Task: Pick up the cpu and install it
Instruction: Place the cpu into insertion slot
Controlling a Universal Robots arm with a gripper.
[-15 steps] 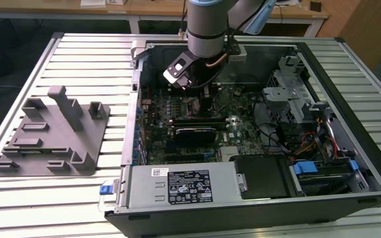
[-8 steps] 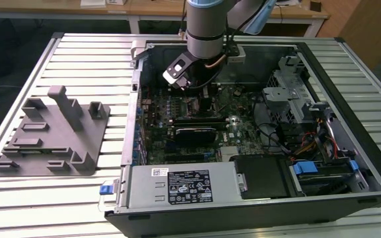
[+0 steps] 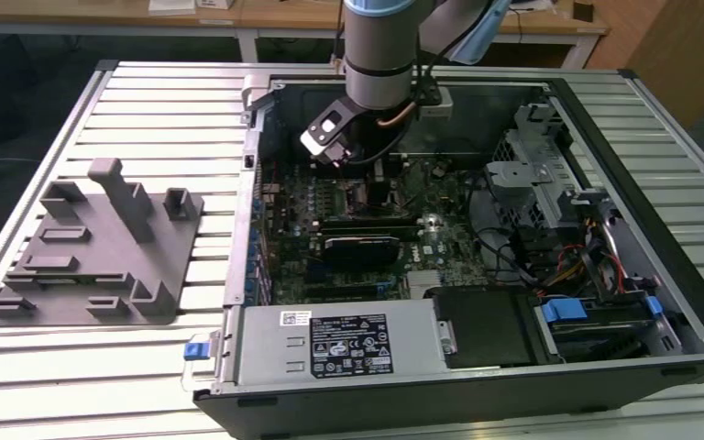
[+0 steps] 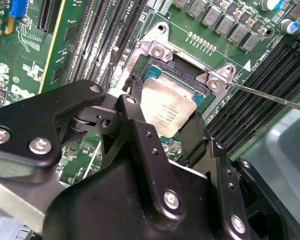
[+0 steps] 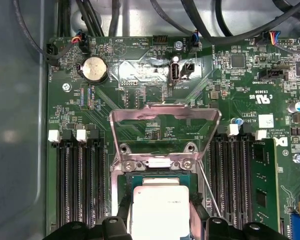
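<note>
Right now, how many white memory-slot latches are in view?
4 white latches: two on one side of the raised socket plate, two on the other, in the first wrist view. More may be hidden behind the gripper.

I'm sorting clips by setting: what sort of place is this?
Likely a robotics lab bench: an open computer case lies on a slatted metal table, a grey fixture block beside it, wooden desks behind.

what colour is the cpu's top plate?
The cpu has a silvery-white metal top with a darker rim. It shows best in the first wrist view.
</note>
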